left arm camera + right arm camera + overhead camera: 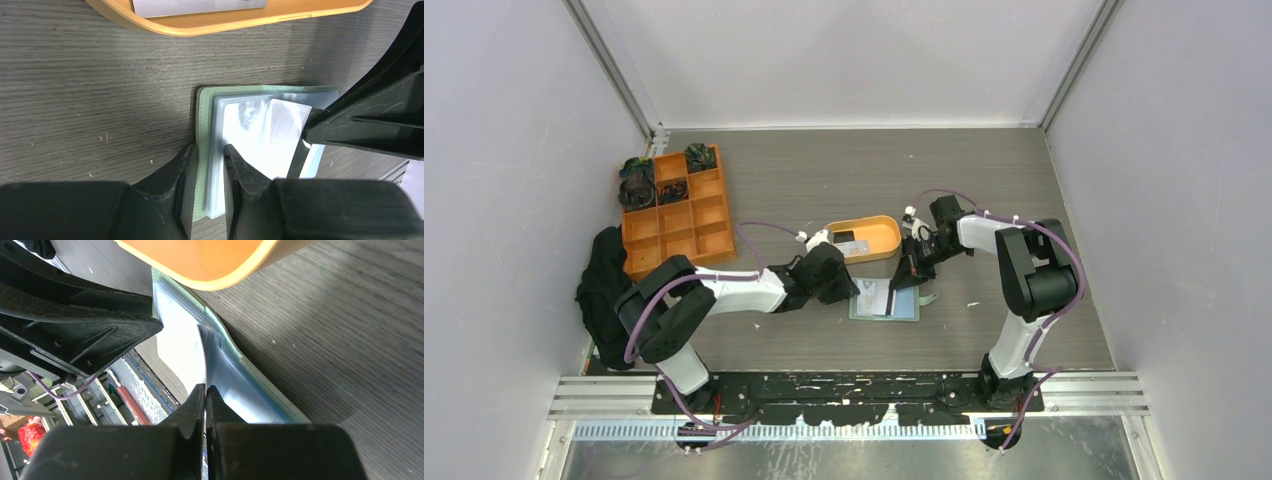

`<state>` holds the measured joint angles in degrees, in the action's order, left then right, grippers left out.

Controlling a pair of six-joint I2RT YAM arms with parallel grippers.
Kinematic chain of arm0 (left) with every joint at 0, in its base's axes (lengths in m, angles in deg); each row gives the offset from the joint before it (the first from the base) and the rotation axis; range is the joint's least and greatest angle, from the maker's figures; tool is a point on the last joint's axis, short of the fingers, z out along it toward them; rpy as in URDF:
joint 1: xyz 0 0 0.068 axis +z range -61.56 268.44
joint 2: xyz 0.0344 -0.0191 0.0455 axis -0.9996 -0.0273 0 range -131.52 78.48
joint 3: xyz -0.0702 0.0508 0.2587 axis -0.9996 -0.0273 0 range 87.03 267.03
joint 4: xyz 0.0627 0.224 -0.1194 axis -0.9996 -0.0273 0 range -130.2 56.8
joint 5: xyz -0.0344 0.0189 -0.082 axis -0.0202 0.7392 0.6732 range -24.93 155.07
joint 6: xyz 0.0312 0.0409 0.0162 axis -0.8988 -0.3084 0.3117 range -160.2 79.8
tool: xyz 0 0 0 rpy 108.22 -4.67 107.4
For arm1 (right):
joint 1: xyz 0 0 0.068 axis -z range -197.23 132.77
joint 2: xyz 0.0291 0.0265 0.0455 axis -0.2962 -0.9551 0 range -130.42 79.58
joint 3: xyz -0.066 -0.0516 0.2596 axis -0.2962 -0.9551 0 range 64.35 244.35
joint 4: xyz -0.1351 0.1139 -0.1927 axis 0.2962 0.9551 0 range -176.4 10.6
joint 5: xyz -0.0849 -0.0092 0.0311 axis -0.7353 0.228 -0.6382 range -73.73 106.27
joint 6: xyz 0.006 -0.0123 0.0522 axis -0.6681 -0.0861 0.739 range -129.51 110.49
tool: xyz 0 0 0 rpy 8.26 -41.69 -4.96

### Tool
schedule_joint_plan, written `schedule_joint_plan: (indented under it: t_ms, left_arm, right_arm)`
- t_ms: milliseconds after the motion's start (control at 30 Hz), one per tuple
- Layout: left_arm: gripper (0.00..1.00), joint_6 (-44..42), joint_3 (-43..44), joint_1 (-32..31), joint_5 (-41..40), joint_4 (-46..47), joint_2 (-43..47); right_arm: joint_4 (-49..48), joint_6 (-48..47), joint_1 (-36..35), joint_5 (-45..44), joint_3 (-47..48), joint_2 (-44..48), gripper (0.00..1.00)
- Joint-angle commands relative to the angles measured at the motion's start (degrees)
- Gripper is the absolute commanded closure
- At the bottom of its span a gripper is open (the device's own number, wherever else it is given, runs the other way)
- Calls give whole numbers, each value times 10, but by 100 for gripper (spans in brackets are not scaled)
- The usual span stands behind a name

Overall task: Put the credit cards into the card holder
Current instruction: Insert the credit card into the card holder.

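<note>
Two hands on one holder, so most failure modes here are contact ones.

The left hand (pixel 209 150) is nearly closed. Its jaws pinch the left edge of the card holder (pixel 204 115), with the green cover and clear sleeves (pixel 235 125) between the fingers. The right hand (pixel 205 388) is all but fully closed on a thin pale card (pixel 285 125). It's edge-on in that hand's own view, so I read it as a card but can't rule out a sleeve leaf.

Risks, my read:
- The card sits tilted with one corner raised, so a corner could catch a sleeve lip and buckle the leaf.
- The sleeves are clear and stacked, so the card could slide between leaves and miss the pocket.
- The left pinch has only the edge, so the insertion push could drag or pivot the holder.
- The hands are near each other and the orange tray (pixel 889 240) is just beside them, so a bump is plausible.

The holder lies open and flat, mid-tabletop (pixel 824 180) toward the near edge, just on the near side of the tray. Its long axis runs left–right, parallel to the near edge, with the spine running near-to-far. The card's leading edge appears to point toward the left edge. Other credit cards (pixel 846 241) are in the tray.
</note>
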<state>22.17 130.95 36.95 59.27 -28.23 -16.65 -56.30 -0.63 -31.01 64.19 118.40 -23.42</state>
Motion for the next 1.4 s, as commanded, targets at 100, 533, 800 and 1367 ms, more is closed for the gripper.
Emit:
schedule_joint_plan:
  t_ms: [100,533,800,1367]
  left_arm:
    - [76,-16,-16,3,-2,-29,-32]
    - [77,-17,-13,3,8,-26,-27]
    - [76,-16,-13,3,25,-11,-29]
    - [65,-79,-56,2,11,19,101]
  right_arm:
    - [26,-21,-14,-6,-6,5,95]
    - [-25,27,-21,-5,-26,-4,95]
    - [-63,49,-29,1,-27,-5,95]
    - [-57,59,-28,-16,-12,-13,78]
